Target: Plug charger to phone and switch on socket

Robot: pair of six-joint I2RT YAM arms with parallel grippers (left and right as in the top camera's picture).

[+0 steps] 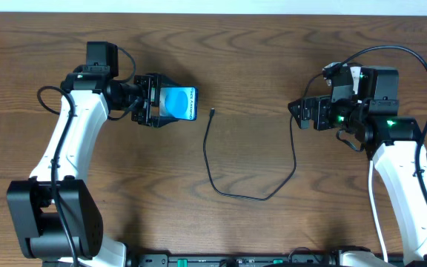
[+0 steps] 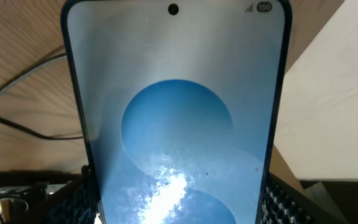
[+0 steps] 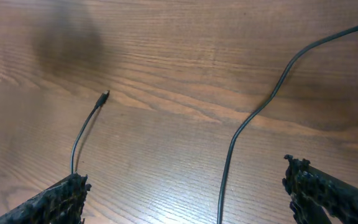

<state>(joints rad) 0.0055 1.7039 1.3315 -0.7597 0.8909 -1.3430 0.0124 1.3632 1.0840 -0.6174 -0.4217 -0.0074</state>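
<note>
The left jaws clamp the phone (image 1: 181,103), probably steadying it for plugging. The charger (image 1: 239,196) ends just beside the phone; the right jaws stand apart, empty.

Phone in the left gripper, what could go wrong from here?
The phone is pinched at one end by the left gripper; pushing a plug in might shift it. The charger's tip lies loose on the table, small and thin, so the open right gripper may fumble it.
</note>
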